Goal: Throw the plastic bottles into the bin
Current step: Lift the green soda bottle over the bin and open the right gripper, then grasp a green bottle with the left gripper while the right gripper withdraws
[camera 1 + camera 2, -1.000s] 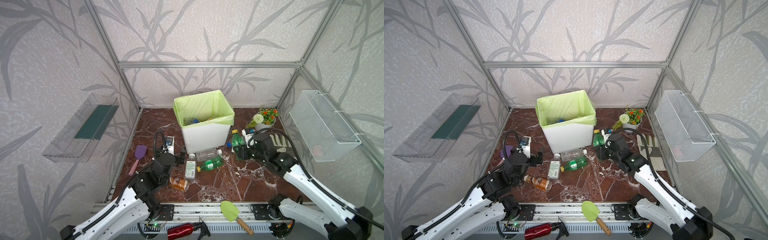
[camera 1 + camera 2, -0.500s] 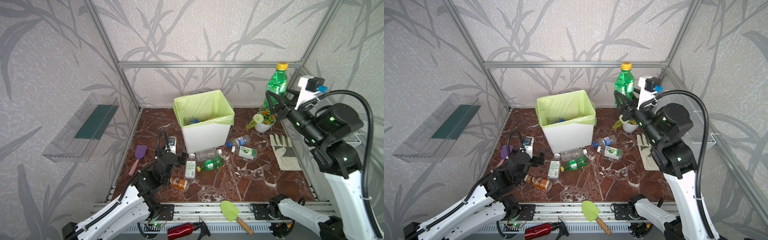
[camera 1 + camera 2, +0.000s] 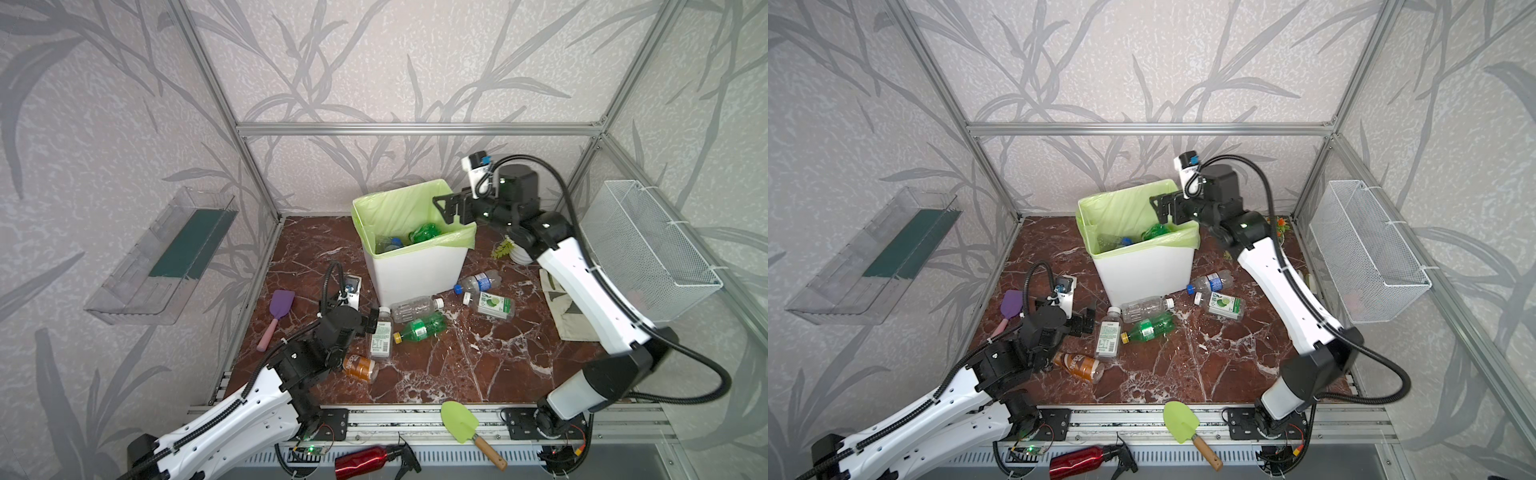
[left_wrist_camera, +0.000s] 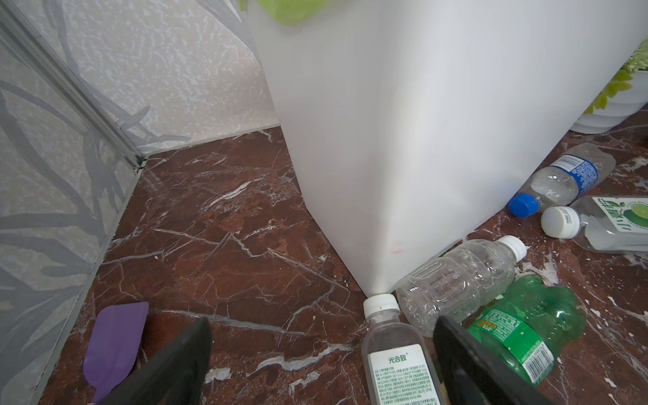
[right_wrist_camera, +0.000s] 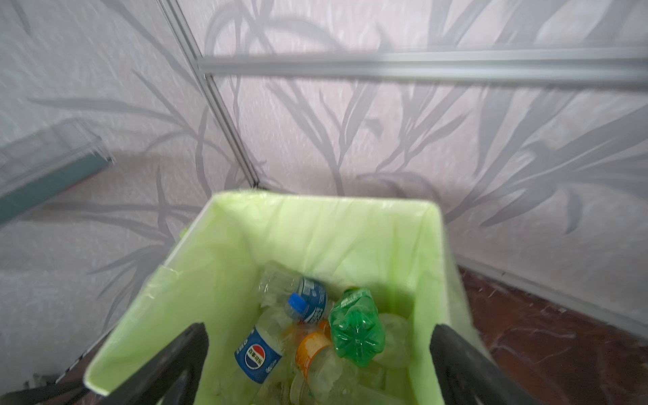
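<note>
- Lying base-up inside the bin (image 5: 315, 238), the green bottle (image 5: 356, 326) rests on other plastic bottles there: two blue-labelled ones (image 5: 257, 356) and an orange-labelled one (image 5: 312, 347).
- The right gripper (image 3: 451, 210) hangs above the bin's right rim, jaws spread wide, nothing between them.
- The bin stands at the back centre of the marble floor (image 3: 457, 365), its light-green bag folded over the rim.
- Six bottles lie on the floor in front of the bin: a clear bottle (image 3: 415, 307) touching its base, a second green bottle (image 3: 419, 328), a white-labelled bottle (image 3: 381, 336), a brown bottle (image 3: 359, 368), a blue-capped bottle (image 3: 478, 282) and a green-and-white-labelled bottle (image 3: 492, 303).
- The left gripper (image 3: 1086, 320) sits low, just beside the white-labelled bottle, jaws released and empty.
- A purple spatula (image 3: 278, 307) lies near the left wall.
</note>
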{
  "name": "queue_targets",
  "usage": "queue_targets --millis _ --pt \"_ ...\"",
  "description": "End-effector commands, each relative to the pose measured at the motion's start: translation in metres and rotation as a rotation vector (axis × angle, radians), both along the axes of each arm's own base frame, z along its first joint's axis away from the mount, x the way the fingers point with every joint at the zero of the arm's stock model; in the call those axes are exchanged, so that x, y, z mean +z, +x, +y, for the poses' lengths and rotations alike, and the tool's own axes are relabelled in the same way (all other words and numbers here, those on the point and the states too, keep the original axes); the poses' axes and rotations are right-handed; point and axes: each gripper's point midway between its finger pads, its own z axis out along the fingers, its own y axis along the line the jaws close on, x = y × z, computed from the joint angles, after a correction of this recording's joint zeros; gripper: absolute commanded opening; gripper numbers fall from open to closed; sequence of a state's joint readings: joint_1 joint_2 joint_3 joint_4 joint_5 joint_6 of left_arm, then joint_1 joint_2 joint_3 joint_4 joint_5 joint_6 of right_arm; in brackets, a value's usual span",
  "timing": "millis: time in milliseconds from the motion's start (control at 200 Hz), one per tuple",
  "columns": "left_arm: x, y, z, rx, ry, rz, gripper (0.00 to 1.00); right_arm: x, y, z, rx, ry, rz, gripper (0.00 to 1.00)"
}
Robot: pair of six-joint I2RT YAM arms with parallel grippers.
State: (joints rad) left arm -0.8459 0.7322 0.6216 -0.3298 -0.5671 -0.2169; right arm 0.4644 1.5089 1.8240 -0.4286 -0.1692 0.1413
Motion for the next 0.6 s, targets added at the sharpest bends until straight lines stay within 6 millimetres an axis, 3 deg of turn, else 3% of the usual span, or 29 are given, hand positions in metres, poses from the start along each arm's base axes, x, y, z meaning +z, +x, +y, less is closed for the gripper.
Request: queue_targets --millis 0,125,225,390,595 --pt "0.007 0.000 -0.007 -0.004 0.052 -0.013 0.99 0.088 -0.059 -0.055 -0.123 0.078 -0.248 0.99" --pt "0.012 -0.001 -0.028 -0.060 0.131 -0.040 0.99 0.081 -0.091 -0.086 -0.189 0.099 -0.282 0.99" --pt "0.009 -0.003 -0.055 -0.144 0.167 -0.037 0.99 0.056 -0.101 -0.108 -0.256 0.068 -0.248 0.99" --pt "-0.022 -0.014 -0.109 -0.328 0.241 0.050 0.99 -0.013 -0.102 -0.147 -0.372 0.043 -0.101 0.99" --pt "-0.067 -0.019 -0.154 -0.468 0.426 0.193 0.96 -0.091 -0.101 -0.186 -0.477 0.116 0.072 0.99"
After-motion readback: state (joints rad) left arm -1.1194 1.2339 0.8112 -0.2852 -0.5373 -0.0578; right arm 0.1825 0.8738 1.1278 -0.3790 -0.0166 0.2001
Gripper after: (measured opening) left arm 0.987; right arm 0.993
